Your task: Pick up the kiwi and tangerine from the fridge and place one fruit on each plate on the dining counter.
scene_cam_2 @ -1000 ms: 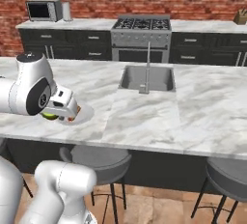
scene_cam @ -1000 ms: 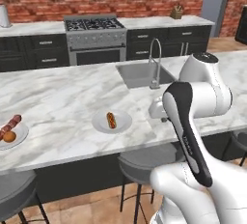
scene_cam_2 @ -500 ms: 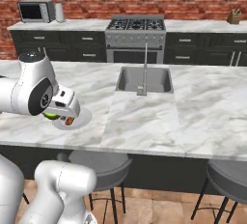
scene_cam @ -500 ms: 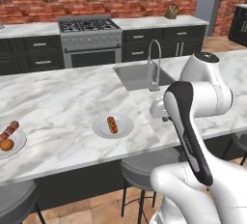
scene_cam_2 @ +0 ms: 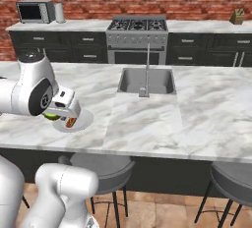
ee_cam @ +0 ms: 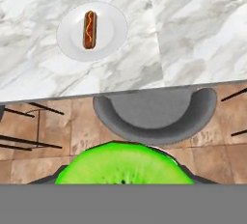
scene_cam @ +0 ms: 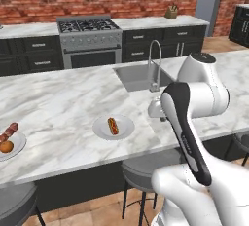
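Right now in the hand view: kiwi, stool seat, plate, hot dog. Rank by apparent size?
1. kiwi, cut off at the bottom and nearest the camera, so its size is inflated
2. stool seat, about as wide as the kiwi, so those two are unsure
3. plate
4. hot dog, lying on the plate

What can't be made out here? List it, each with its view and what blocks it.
- Tool tips: hand view, covered by the kiwi.
- Kiwi's lower half: hand view, cut off at the bottom.
- Second plate: left base view, cut by the left edge.
- Near plate: right base view, partly behind the arm.
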Tool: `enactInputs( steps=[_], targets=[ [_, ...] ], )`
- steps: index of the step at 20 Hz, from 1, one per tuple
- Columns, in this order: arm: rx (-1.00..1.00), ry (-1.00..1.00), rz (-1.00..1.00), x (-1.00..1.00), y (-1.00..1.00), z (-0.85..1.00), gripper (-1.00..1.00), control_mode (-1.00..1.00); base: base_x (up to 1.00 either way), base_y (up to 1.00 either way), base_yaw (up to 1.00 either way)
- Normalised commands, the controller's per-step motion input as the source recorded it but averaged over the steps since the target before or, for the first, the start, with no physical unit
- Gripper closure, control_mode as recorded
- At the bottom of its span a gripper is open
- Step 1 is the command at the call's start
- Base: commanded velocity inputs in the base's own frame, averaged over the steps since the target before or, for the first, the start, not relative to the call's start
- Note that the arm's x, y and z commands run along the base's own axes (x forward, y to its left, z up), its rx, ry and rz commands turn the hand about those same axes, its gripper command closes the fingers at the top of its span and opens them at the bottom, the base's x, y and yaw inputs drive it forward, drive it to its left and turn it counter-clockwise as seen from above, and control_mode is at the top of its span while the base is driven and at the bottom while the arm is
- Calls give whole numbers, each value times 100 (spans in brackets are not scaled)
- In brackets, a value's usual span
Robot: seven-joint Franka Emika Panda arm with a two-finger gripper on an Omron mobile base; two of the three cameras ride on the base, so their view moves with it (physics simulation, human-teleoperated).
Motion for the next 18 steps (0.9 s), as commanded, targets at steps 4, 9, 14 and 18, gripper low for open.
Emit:
enactInputs(
  steps=[4, 9, 14, 18],
  targets=[
    [0, 0, -8, 98, 70, -24, 100, -100, 0, 0, 0],
    [-5, 1, -5, 100, 67, -74, 100, -100, 0, 0, 0],
    [-12, 1, -4, 100, 27, -99, 100, -100, 0, 0, 0],
    [-4, 5, -1, 92, -12, -30, 100, -100, 0, 0, 0]
  ],
)
